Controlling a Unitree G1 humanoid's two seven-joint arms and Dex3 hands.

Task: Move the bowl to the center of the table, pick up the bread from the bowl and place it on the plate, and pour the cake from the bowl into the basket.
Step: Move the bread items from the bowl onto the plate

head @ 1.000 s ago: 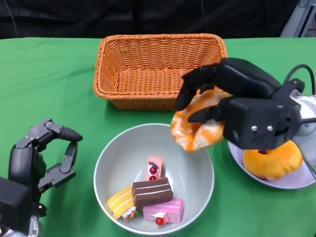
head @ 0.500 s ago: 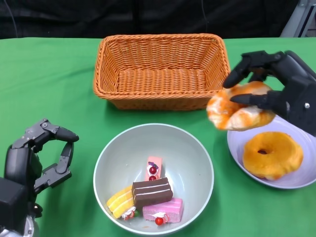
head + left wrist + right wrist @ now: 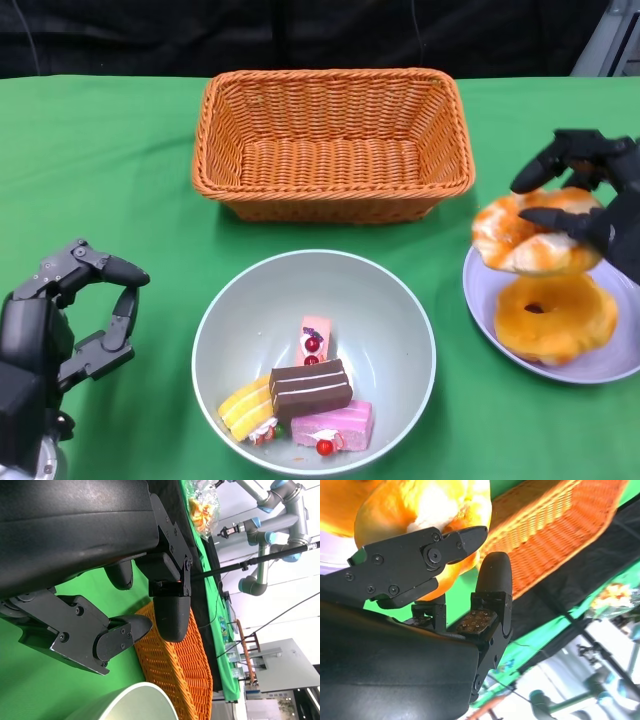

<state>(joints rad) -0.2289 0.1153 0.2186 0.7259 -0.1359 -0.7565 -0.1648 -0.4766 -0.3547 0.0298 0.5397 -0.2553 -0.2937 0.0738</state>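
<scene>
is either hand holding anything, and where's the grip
The right hand grips the orange-and-white bread by its far right edge, above the plate. The left hand holds nothing.

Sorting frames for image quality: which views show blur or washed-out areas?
Head view: evenly lit and sharp, slight smear on the bread held by the right hand. Right wrist view: bread close-up soft, overexposed. Left wrist view: left hand sharp, background bright.

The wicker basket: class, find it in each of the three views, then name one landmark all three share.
Head view: the basket sits at top centre, behind the bowl.
Right wrist view: its woven wall runs across the upper right, beyond the right hand holding the bread.
Left wrist view: it lies at bottom centre.
Shared landmark: the green tablecloth.
</scene>
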